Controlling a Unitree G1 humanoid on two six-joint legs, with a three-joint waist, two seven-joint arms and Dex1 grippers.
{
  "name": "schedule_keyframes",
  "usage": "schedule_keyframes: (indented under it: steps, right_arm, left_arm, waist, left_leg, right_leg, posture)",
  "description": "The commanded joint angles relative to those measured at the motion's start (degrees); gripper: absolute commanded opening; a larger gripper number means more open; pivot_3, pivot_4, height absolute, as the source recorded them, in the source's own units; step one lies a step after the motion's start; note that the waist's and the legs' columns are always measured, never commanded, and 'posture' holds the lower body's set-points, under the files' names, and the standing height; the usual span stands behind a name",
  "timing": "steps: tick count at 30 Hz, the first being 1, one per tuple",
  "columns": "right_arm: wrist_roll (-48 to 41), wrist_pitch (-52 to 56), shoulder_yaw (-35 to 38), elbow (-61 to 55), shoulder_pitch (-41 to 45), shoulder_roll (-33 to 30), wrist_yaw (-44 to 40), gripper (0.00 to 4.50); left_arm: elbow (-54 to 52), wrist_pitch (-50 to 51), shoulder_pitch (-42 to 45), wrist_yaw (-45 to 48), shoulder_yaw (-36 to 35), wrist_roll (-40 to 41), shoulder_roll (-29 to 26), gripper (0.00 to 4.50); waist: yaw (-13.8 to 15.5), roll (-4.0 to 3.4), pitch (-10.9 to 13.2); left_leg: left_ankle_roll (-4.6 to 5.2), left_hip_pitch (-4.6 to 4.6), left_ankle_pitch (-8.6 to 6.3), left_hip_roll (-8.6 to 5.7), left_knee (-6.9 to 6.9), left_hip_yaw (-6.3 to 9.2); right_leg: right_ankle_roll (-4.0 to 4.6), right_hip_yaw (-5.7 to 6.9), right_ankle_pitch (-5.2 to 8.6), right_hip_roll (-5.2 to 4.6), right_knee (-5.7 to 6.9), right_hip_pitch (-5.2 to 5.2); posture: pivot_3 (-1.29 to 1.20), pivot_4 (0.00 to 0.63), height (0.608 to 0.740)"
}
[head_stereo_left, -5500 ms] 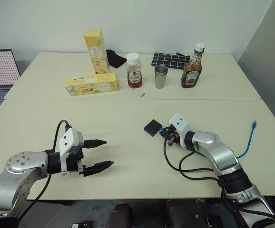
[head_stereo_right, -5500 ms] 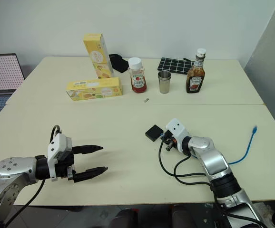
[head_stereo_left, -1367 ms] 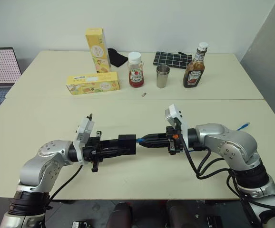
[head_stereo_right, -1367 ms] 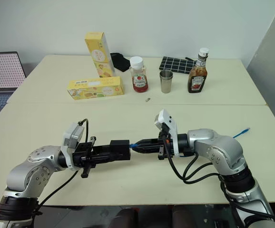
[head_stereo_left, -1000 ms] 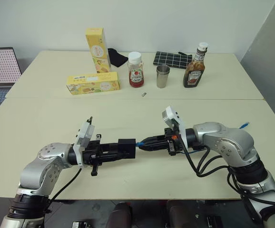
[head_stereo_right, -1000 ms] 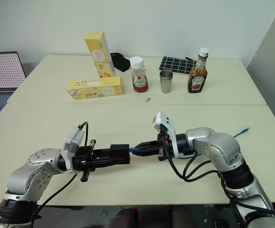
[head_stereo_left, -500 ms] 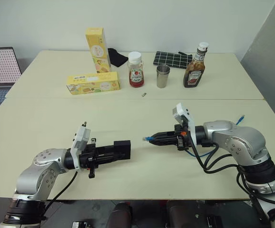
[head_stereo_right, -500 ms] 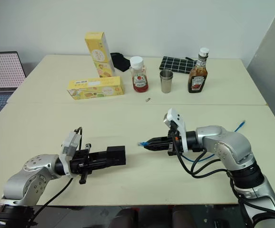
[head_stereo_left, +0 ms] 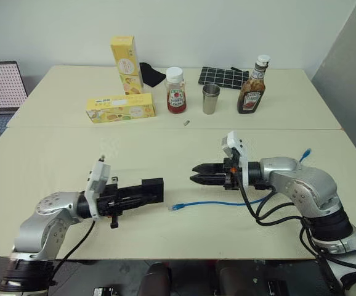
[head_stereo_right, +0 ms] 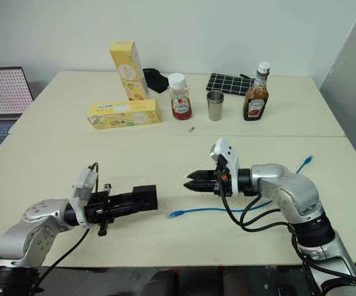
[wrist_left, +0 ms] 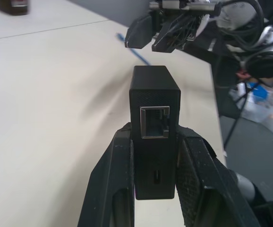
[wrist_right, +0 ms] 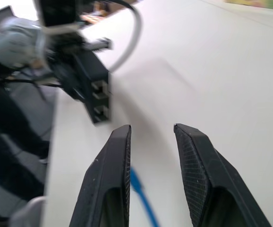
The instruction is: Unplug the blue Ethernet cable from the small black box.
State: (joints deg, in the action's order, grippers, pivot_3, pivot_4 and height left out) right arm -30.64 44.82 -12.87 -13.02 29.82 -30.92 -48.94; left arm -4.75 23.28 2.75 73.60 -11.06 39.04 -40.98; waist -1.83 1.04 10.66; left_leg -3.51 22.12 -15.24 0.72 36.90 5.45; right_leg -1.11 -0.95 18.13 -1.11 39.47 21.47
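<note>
Now the small black box (head_stereo_left: pixel 151 187) is pinched between the two fingers of the left pincer (head_stereo_left: pixel 142 190), held just above the table (head_stereo_left: pixel 61 154) with its empty socket turned toward the right pincer (head_stereo_left: pixel 194 173). In the left wrist view the box (wrist_left: pixel 153 109) sits upright between the finger pads, its square port open and nothing plugged into it. The right pincer hovers opposite, well apart from the box, its fingers slightly spread with a clear gap between them and nothing in their grip; the right wrist view shows that gap and a bit of blue cord (wrist_right: pixel 139 187) on the table below. The blue Ethernet cable (head_stereo_left: pixel 218 202) lies loose on the table, one plug end (head_stereo_left: pixel 174 208) resting between the two pincers and nearer the box, the cord running under the right arm and curving out to its other plug end (head_stereo_left: pixel 306 152) near the table's right edge. At the far side of the table stand two yellow cartons (head_stereo_left: pixel 119 109), a red-labelled jar (head_stereo_left: pixel 174 90), a steel cup (head_stereo_left: pixel 209 98) and a sauce bottle (head_stereo_left: pixel 250 86).
</note>
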Motion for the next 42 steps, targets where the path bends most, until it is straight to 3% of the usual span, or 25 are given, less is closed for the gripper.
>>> schedule_keyframes:
  steps: [1,5,9,12,19,33,39,42]
  right_arm:
    - [3.9,-5.8,-1.6,-3.3,-3.2,-2.3,-1.9,1.51]
    - [7.6,-9.8,-6.1,-6.3,-6.0,-3.2,-4.0,1.51]
    - [14.4,-15.7,-11.3,-3.6,-5.2,-2.6,-4.7,2.20]
    - [19.0,-18.4,-15.2,-0.4,-3.7,-0.6,-4.1,3.02]
    - [26.7,-22.7,-20.7,9.0,-1.1,4.9,-4.2,3.03]
    - [28.0,-24.9,-16.5,9.6,-1.2,3.7,-5.5,0.14]
    - [29.5,-26.9,-8.0,20.9,3.6,2.5,0.4,0.07]
    - [32.0,-29.2,-4.6,30.2,7.3,4.0,8.0,0.05]
  left_arm:
    - [-2.8,0.1,-2.6,-1.6,-5.0,1.7,-1.3,0.78]
    - [-7.5,1.5,-5.7,-2.6,-6.5,2.6,-2.0,0.78]
    - [-10.6,2.0,-8.0,-3.7,-6.7,2.2,-2.7,0.78]
    - [-11.9,1.9,-9.0,-4.2,-6.7,2.0,-2.5,0.78]
    - [-13.8,2.3,-9.9,-5.9,-6.8,3.0,-1.9,0.78]
    - [-14.6,2.7,-9.6,-6.9,-6.7,4.0,-2.2,0.78]
    - [-14.2,3.3,-9.1,-8.1,-6.6,4.2,-1.9,0.78]
    - [-13.7,4.2,-8.3,-10.0,-6.4,4.4,-1.5,0.78]
  waist:
    - [0.0,-0.01,0.0]
    - [0.0,-0.01,0.0]
    - [0.0,-0.02,0.0]
    - [0.0,-0.04,0.0]
    - [-0.1,-0.03,0.0]
    - [0.0,-0.02,0.0]
    - [0.1,-0.02,0.0]
    - [0.0,-0.03,0.0]
  left_leg:
    - [0.00,0.01,0.00,0.02,-0.02,0.01]
    - [0.00,0.14,0.00,0.07,0.01,0.05]
    - [-0.01,0.10,0.00,0.05,0.01,0.06]
    - [-0.01,0.04,0.00,0.03,0.02,0.05]
    - [-0.01,0.00,0.01,0.04,0.01,0.06]
    - [-0.01,-0.11,0.01,0.04,0.03,0.07]
    - [-0.01,-0.11,0.01,0.00,0.04,0.01]
    - [-0.01,-0.11,0.01,-0.03,0.03,-0.08]
  right_leg:
    - [0.00,-0.02,0.00,-0.01,-0.03,0.01]
    - [0.00,-0.01,0.00,-0.04,-0.03,0.07]
    - [0.00,-0.01,0.00,-0.03,-0.01,0.05]
    - [0.00,0.00,0.00,-0.02,-0.02,0.01]
    - [0.00,-0.03,0.00,-0.01,-0.01,-0.01]
    - [0.00,-0.02,-0.01,-0.01,0.04,-0.10]
    - [0.00,-0.02,-0.01,-0.02,0.05,-0.11]
    - [0.00,-0.04,-0.01,-0.01,0.04,-0.10]
  posture:
    - [0.00,0.150,0.740]
    - [0.00,0.150,0.740]
    - [0.00,0.150,0.740]
    - [0.00,0.150,0.740]
    - [0.00,0.150,0.740]
    - [0.00,0.150,0.740]
    - [0.00,0.150,0.740]
    - [0.00,0.150,0.740]
